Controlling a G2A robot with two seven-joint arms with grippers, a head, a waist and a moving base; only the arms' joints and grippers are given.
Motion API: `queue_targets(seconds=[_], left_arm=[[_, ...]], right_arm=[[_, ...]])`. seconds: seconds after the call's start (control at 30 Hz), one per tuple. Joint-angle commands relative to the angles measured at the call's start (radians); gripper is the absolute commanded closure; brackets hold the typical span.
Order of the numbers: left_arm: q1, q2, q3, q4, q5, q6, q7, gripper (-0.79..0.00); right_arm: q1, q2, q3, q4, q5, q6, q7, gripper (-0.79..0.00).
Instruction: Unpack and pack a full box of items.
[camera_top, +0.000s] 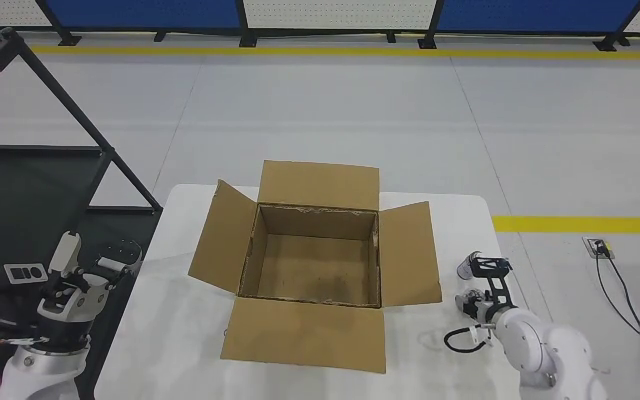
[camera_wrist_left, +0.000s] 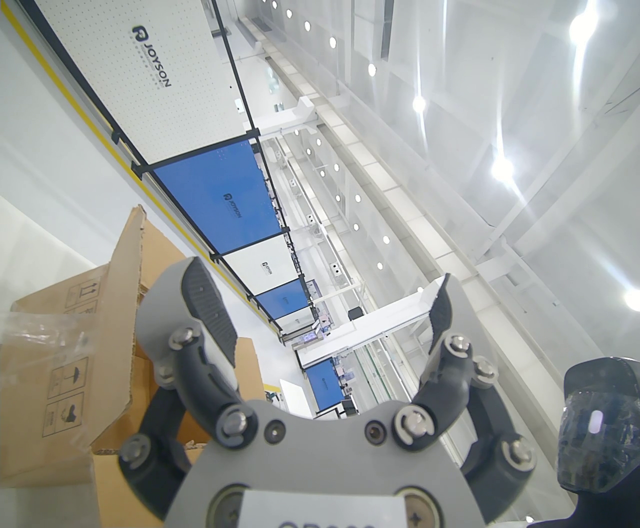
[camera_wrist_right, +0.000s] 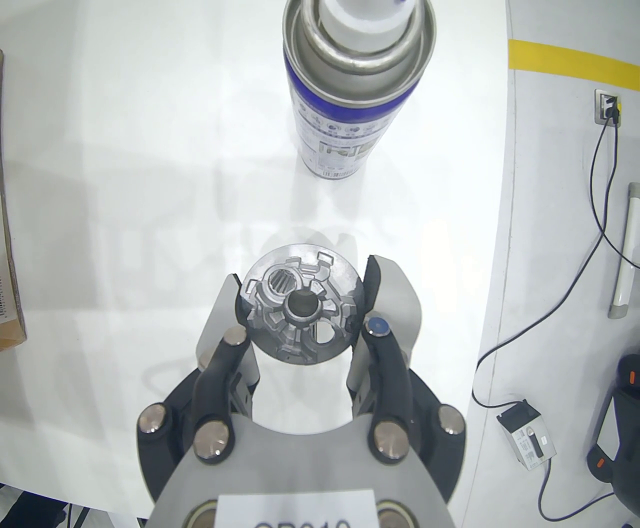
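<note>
Right end effector (camera_wrist_right: 303, 280), pointing down, pinches a round grey cast-metal disc with a central hub (camera_wrist_right: 300, 312) between its two fingers; whether the disc touches the white counter (camera_top: 420, 370) cannot be told. An upright blue-and-white spray can (camera_wrist_right: 350, 100) stands near, beyond the fingertips. Left end effector (camera_wrist_left: 320, 277), spread and holding nothing, points toward the ceiling beside the open brown cardboard box (camera_top: 315, 265), which sits mid-counter with four flaps spread outward. Surroundings: pale grey floor (camera_top: 400, 110) with yellow line (camera_top: 565, 223), blue and white partition panels (camera_top: 140, 12).
</note>
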Motion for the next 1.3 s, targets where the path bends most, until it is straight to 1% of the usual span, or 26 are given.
queue_targets(seconds=[0.0, 0.1, 0.2, 0.23, 0.3, 0.37, 0.53, 0.63, 0.73, 0.87, 1.07, 1.2, 1.27], left_arm=[[0.000, 0.000, 0.000, 0.000, 0.000, 0.000, 0.000, -0.785], [0.000, 0.000, 0.000, 0.000, 0.000, 0.000, 0.000, -0.785], [0.000, 0.000, 0.000, 0.000, 0.000, 0.000, 0.000, -0.785], [0.000, 0.000, 0.000, 0.000, 0.000, 0.000, 0.000, -0.785], [0.000, 0.000, 0.000, 0.000, 0.000, 0.000, 0.000, -0.785], [0.000, 0.000, 0.000, 0.000, 0.000, 0.000, 0.000, -0.785], [0.000, 0.000, 0.000, 0.000, 0.000, 0.000, 0.000, -0.785], [0.000, 0.000, 0.000, 0.000, 0.000, 0.000, 0.000, -0.785], [0.000, 0.000, 0.000, 0.000, 0.000, 0.000, 0.000, -0.785], [0.000, 0.000, 0.000, 0.000, 0.000, 0.000, 0.000, -0.785], [0.000, 0.000, 0.000, 0.000, 0.000, 0.000, 0.000, -0.785], [0.000, 0.000, 0.000, 0.000, 0.000, 0.000, 0.000, -0.785], [0.000, 0.000, 0.000, 0.000, 0.000, 0.000, 0.000, -0.785]], right_arm=[[-0.001, 0.001, -0.002, -0.001, 0.001, 0.002, 0.003, -0.428], [-0.002, 0.002, -0.005, 0.001, 0.001, 0.003, 0.005, -0.428], [0.000, 0.003, -0.010, 0.009, 0.005, 0.007, 0.004, -0.468], [0.001, 0.004, -0.011, 0.011, 0.005, 0.008, 0.004, -0.533], [0.003, 0.005, -0.012, 0.015, 0.006, 0.012, 0.006, -0.686], [0.004, 0.006, -0.014, 0.016, 0.006, 0.014, 0.007, -0.785], [0.000, 0.008, -0.013, 0.010, 0.011, 0.023, 0.001, -0.785], [-0.014, 0.009, 0.005, -0.022, 0.032, 0.034, -0.028, -0.785], [-0.041, 0.009, 0.043, -0.083, 0.094, 0.051, -0.096, -0.785], [-0.092, 0.009, 0.088, -0.170, 0.188, 0.029, -0.186, -0.785], [-0.151, 0.009, 0.137, -0.273, 0.344, -0.055, -0.326, -0.785], [-0.187, 0.007, 0.161, -0.320, 0.450, -0.118, -0.443, -0.785], [-0.196, 0.008, 0.159, -0.329, 0.511, -0.179, -0.459, -0.785]])
